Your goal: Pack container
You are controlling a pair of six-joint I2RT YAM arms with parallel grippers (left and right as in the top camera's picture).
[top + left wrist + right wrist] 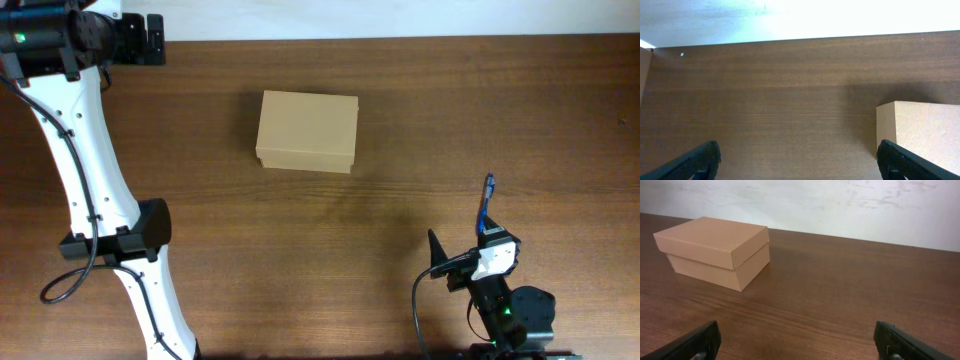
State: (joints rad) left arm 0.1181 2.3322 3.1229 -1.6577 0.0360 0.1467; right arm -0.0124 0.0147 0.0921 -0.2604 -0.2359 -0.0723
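The container sat closed on the brown surface, left of centre and near the far edge, with bare wood on every side. At the far left corner the left gripper hovered with its jaws spread wide, holding nothing; the container's corner showed at the right of its wrist view. Well apart, at the front right, the right gripper stood equally wide and empty, facing the container across open wood.
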